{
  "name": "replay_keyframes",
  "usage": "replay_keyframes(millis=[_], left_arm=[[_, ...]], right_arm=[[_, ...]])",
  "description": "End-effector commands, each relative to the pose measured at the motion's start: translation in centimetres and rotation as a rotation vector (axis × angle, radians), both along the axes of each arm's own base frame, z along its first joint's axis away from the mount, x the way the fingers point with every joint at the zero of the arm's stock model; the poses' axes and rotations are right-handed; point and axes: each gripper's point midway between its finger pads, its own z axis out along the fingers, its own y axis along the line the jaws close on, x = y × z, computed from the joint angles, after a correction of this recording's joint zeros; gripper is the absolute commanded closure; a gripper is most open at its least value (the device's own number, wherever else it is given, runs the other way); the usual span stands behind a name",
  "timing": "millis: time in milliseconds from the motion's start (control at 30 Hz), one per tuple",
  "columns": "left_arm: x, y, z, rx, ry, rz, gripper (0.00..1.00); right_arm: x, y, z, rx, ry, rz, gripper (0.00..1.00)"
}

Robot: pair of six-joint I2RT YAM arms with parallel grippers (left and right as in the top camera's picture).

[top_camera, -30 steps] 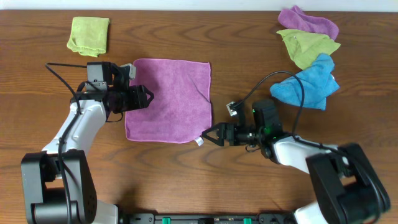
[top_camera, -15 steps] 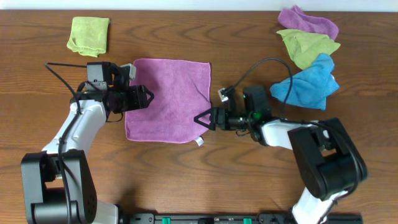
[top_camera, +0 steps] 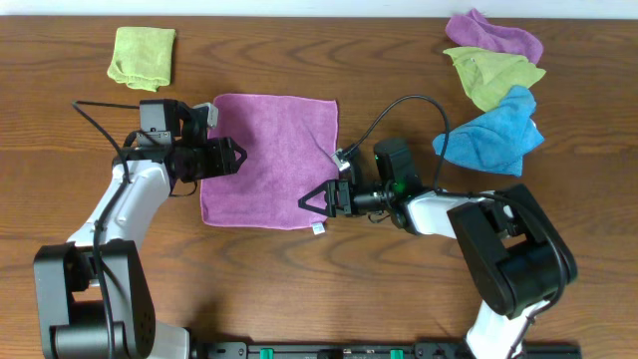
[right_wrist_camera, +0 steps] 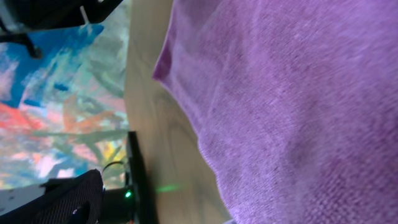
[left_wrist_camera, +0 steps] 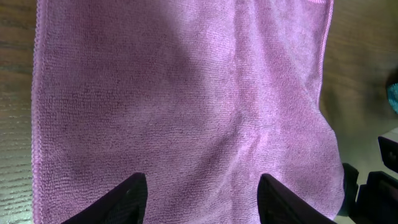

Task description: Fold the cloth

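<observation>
cloth count: one pinkish-mauve square terry cloth [top_camera: 269, 150], one violet crumpled cloth [top_camera: 495, 33], one folded and one crumpled yellow-green cloth, one blue crumpled cloth [top_camera: 493, 138].

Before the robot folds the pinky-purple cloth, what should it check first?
1. The cloth lies flat and spread out: ok.
2. Left gripper is open over the cloth's left edge: ok.
3. Right gripper reaches the cloth's near right part: ok.
4. Right gripper has hold of the cloth: cannot tell.
5. Green cloth and the pile of cloths lie apart from it: ok.
</observation>
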Motion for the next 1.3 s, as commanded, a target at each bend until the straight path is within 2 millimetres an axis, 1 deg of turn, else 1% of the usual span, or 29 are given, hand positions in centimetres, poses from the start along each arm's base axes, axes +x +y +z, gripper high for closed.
replay_keyframes(millis=[0,200,367,467,567,900,1033,1100,1167,1233,1267], left_arm=[[0.2,0.1,0.0,0.013,-0.003,-0.019,0.42],[0.0,0.1,-0.1,0.019,0.001,-0.030,0.43],[0.0,0.3,-0.2,0.031,0.002,-0.024,0.43],[0.0,0.4,-0.3,0.042,0.003,-0.020,0.43],[0.0,0.5,-0.3,0.042,0.003,-0.019,0.43],[0.1,0.9,-0.5,0.069,0.000,-0.013,0.43],[0.2,1.7,-0.8,0.117,0.004,0.010,0.43],[0.4,2.3,-0.9,0.151,-0.002,0.017,0.43],[0.8,2.5,-0.4,0.172,-0.017,0.005,0.44],[1.5,3.2,0.4,0.220,-0.035,0.004,0.45],[1.9,3.5,0.9,0.244,-0.048,0.002,0.45]], right_arm=[[-1.6,0.5,0.4,0.051,0.056,0.068,0.01],[-2.2,0.6,1.2,0.085,0.084,0.101,0.01],[-1.9,0.2,1.1,0.072,0.088,0.080,0.01],[-1.7,-0.9,-0.4,0.007,0.129,0.034,0.01],[-1.4,-1.9,-1.0,-0.019,0.158,0.005,0.01],[1.4,-5.1,-1.5,-0.043,0.131,-0.109,0.01],[1.8,-5.5,-1.8,-0.058,0.106,-0.119,0.03],[2.8,-6.2,-2.7,-0.119,0.083,-0.174,0.01],[4.4,-7.6,-3.4,-0.178,0.047,-0.244,0.01],[6.4,-8.5,-3.1,-0.203,0.008,-0.294,0.01],[7.6,-9.0,-2.8,-0.217,-0.023,-0.322,0.01]])
